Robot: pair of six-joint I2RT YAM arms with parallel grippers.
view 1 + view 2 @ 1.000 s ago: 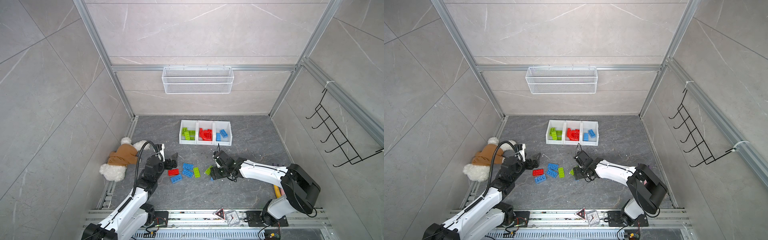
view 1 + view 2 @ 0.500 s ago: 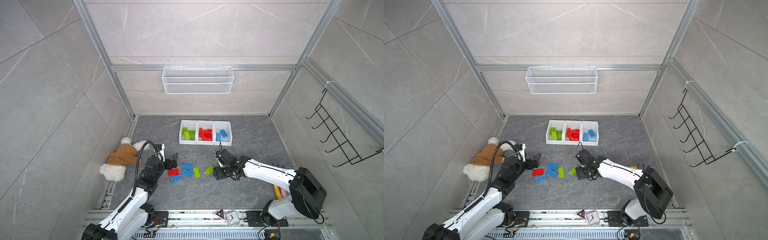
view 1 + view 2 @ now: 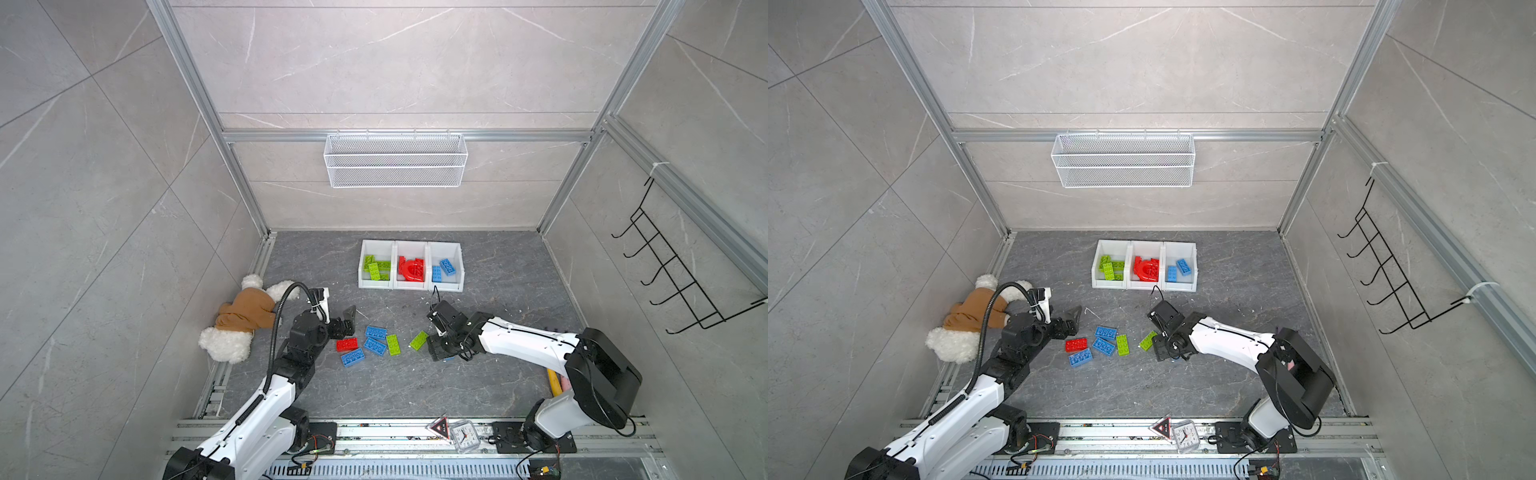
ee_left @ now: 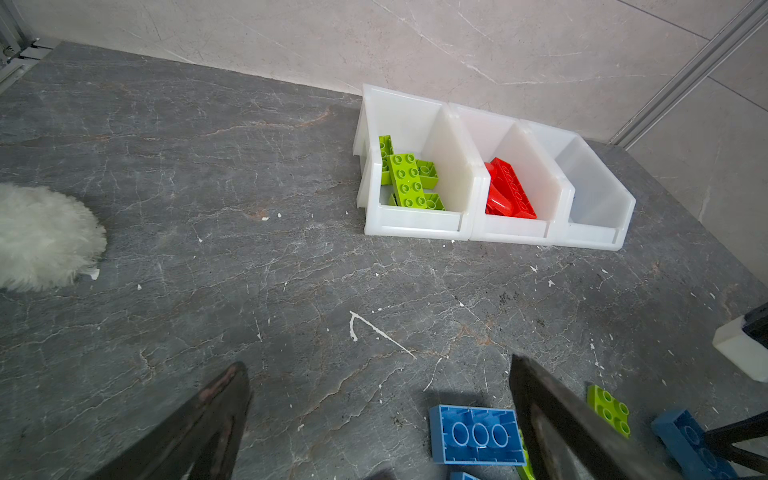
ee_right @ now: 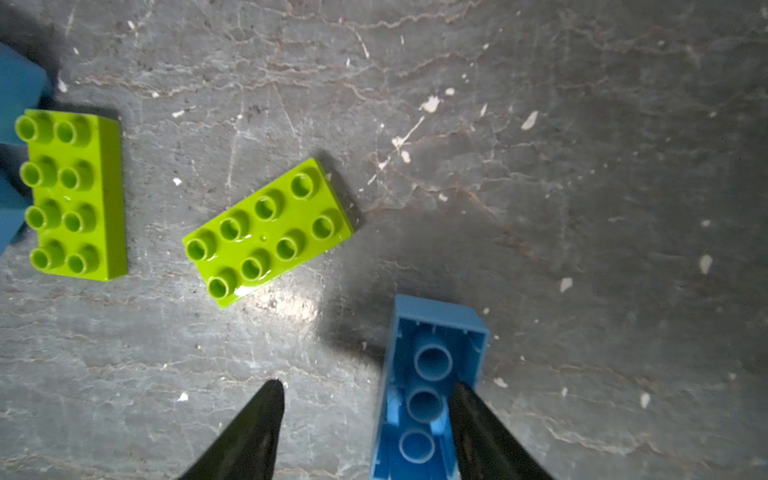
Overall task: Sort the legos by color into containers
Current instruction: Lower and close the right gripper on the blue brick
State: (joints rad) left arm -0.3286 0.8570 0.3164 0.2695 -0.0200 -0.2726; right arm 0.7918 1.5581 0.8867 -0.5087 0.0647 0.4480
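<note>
At lower centre of a top view, the right end effector (image 3: 441, 356), jaws parted and not yet clamped, straddles an upturned blue lego (image 5: 430, 365) on the tabletop (image 3: 415, 386), apparently bound for the rightmost container (image 3: 451, 286); the left end effector (image 4: 376, 363) hangs wide open.

Open floor (image 3: 395, 307) just before your white bins (image 3: 376, 286), loose bricks (image 3: 375, 345) clutter farther out, plush bear (image 3: 245, 316) well to their left.
</note>
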